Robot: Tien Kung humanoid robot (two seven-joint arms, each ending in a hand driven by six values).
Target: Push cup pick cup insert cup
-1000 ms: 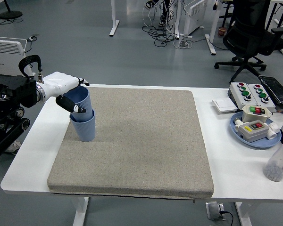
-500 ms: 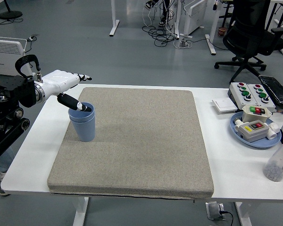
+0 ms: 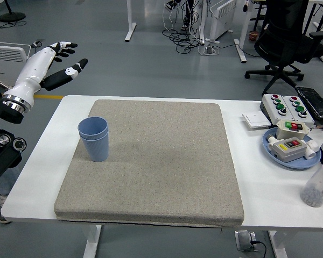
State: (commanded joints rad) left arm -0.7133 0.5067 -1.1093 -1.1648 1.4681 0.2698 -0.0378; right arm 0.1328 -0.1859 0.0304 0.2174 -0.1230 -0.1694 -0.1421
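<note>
Nested blue cups [image 3: 94, 138] upright on the grey mat [image 3: 156, 161], near its left edge, one seated inside the other, long axis vertical. Up and to the left of the cups, well apart and beyond the mat: left hand [image 3: 53, 64], fingers spread wide, holding nothing. No right hand visible. Insertion judged complete.

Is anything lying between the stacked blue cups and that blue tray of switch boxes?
Nothing. In the head view, only bare grey mat and white table separate the cups from the tray.
</note>
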